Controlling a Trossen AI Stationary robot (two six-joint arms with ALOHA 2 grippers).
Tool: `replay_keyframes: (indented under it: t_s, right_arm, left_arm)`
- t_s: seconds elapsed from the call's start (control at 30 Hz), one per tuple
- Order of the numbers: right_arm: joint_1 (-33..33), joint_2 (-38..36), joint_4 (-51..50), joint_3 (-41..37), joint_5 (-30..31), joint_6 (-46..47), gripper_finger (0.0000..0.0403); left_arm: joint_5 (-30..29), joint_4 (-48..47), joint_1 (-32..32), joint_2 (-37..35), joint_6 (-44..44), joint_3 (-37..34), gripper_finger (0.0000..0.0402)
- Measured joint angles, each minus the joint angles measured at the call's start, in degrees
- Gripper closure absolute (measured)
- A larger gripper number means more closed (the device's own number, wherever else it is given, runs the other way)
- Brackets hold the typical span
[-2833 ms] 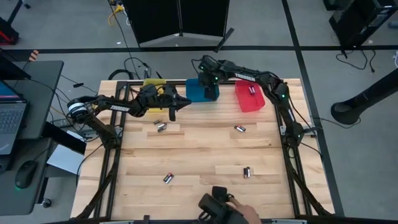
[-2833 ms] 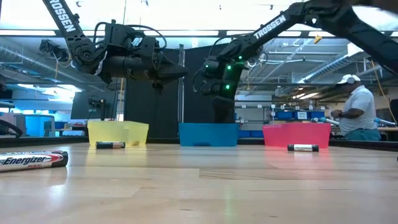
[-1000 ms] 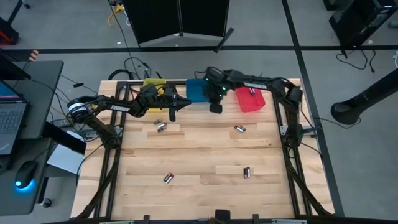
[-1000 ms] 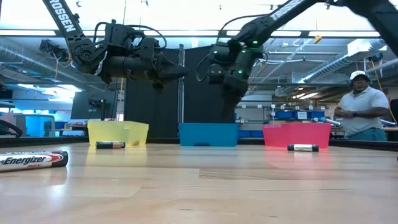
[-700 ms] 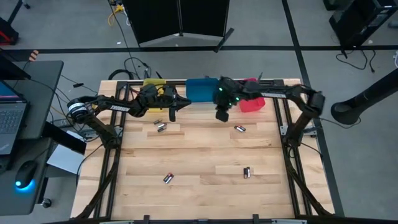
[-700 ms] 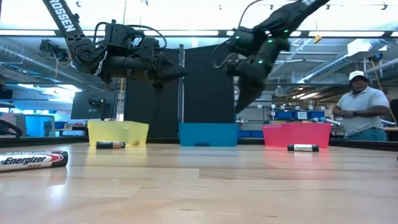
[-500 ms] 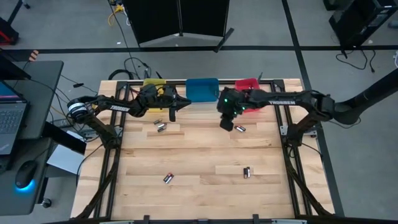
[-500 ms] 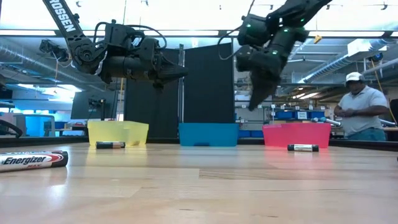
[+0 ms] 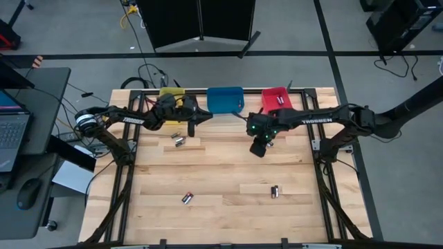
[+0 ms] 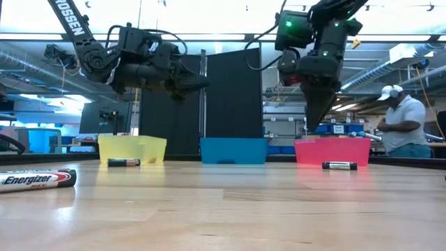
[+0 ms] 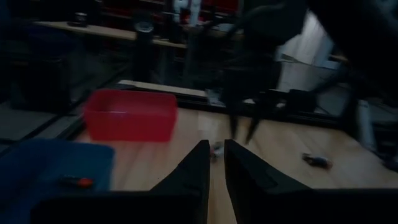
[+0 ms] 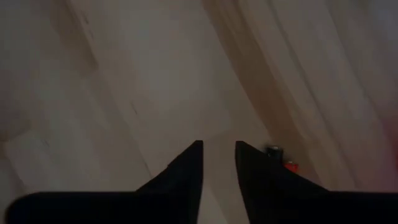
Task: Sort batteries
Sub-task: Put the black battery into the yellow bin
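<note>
Several small batteries lie on the wooden table: two (image 9: 177,139) in front of the yellow bin (image 9: 171,93), one (image 9: 270,142) in front of the red bin (image 9: 276,99), and two nearer ones (image 9: 187,198) (image 9: 274,191). Another battery (image 9: 280,101) lies inside the red bin. My right gripper (image 9: 257,149) hangs open, pointing down, just left of the battery (image 12: 280,155) in front of the red bin, and holds nothing. My left gripper (image 9: 205,115) hovers shut and empty between the yellow and blue bins. In the low view, batteries (image 10: 339,165) (image 10: 123,162) (image 10: 35,180) rest on their sides.
The yellow bin, the blue bin (image 9: 225,99) and the red bin stand in a row at the table's far edge; the blue bin (image 11: 43,168) holds a red-ended battery (image 11: 78,182). Bare wood fills the table's middle. A person (image 10: 403,125) stands beyond the table's right side.
My right gripper has swung from above the blue bin toward the table's right and near side, tipping until it points down beside the battery in front of the red bin. My left arm has kept still.
</note>
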Motion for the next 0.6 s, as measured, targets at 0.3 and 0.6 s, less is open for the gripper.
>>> replay_keyframes:
  t_s: [0.3,0.6]
  right_arm:
    - [2.68,0.00,-0.32,0.02,3.55,-0.48,0.0251]
    - [3.95,0.00,1.69,-0.02,5.87,-1.96,0.0307]
  left_arm:
    - [7.65,-0.71,-1.80,0.00,0.09,0.00,0.0360]
    - [8.20,-12.67,-2.56,-0.82,2.22,0.00,0.0385]
